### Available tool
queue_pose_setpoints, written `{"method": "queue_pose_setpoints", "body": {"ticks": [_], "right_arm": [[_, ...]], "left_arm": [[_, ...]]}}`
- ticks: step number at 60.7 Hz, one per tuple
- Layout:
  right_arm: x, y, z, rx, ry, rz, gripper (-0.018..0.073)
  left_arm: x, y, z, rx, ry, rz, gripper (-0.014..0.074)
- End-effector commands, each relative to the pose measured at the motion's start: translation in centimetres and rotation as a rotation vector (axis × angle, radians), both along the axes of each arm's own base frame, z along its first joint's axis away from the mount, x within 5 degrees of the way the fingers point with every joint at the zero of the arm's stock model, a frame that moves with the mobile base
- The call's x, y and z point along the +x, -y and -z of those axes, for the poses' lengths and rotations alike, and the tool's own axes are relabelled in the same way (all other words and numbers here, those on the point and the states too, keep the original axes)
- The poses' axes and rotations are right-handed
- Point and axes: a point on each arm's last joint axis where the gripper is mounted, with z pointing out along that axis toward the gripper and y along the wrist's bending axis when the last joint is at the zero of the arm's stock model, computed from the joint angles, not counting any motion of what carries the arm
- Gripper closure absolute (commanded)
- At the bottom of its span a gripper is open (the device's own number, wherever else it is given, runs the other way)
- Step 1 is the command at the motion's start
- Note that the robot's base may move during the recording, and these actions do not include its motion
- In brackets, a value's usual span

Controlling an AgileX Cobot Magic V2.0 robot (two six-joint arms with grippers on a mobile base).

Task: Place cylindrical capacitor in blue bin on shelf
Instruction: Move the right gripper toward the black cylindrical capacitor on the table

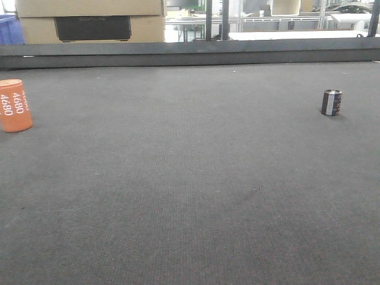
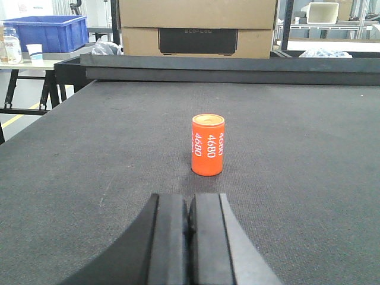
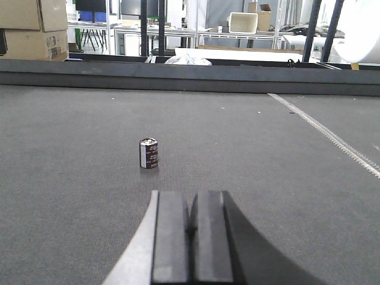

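Note:
The cylindrical capacitor [image 1: 331, 102], a small squat black cylinder with a silver-white stripe, stands upright on the dark mat at the right. In the right wrist view it [image 3: 148, 153] stands ahead and a little left of my right gripper [image 3: 192, 205], which is shut and empty. My left gripper [image 2: 189, 206] is shut and empty, with the orange cylinder marked "4680" [image 2: 208, 145] standing just ahead of it. Neither gripper shows in the front view. The shelf is out of view. A blue bin [image 2: 48, 32] sits on a side table at the far left.
The orange "4680" cylinder [image 1: 14, 105] stands at the mat's left edge. A raised dark rail [image 1: 190, 53] runs along the far edge. Cardboard boxes [image 2: 199, 27] sit behind it. A zipper-like seam [image 3: 326, 133] crosses the mat at the right.

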Motion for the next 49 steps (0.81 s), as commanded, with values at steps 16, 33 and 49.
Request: {"method": "queue_pose_setpoints", "body": {"ticks": [16, 33, 49], "right_arm": [[-0.04, 0.04, -0.27, 0.004, 0.03, 0.007, 0.0721], [-0.04, 0.04, -0.27, 0.004, 0.03, 0.007, 0.0721], [-0.05, 0.06, -0.49, 0.003, 0.054, 0.009, 0.0721]], "left_arm": [[-0.05, -0.01, -0.29, 0.054, 0.031, 0.001, 0.0707], [-0.05, -0.01, -0.29, 0.054, 0.031, 0.001, 0.0707], [-0.08, 0.04, -0.85, -0.044, 0.088, 0.007, 0.0707]]}}
